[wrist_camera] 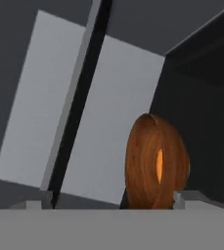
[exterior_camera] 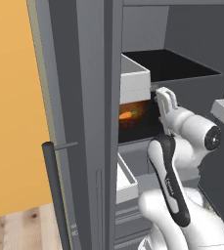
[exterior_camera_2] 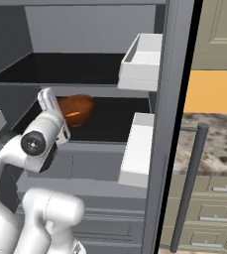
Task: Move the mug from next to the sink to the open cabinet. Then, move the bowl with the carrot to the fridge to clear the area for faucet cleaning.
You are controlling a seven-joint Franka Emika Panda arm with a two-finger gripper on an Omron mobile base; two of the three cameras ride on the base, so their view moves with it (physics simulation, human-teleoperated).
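My hand (exterior_camera: 158, 95) is inside the open fridge (exterior_camera: 84, 97), at the middle of the left base view, and the bowl (exterior_camera: 132, 114) with the carrot (exterior_camera: 125, 115) lies just to its left, resting on the dark shelf (exterior_camera_2: 115, 121). In the hand view the bowl (wrist_camera: 156, 163) stands between my fingertips (wrist_camera: 182, 197), seen edge-on, but I cannot tell if they press it. A white door bin (exterior_camera: 133, 78) hangs just above; pulling straight back looks free, I think.
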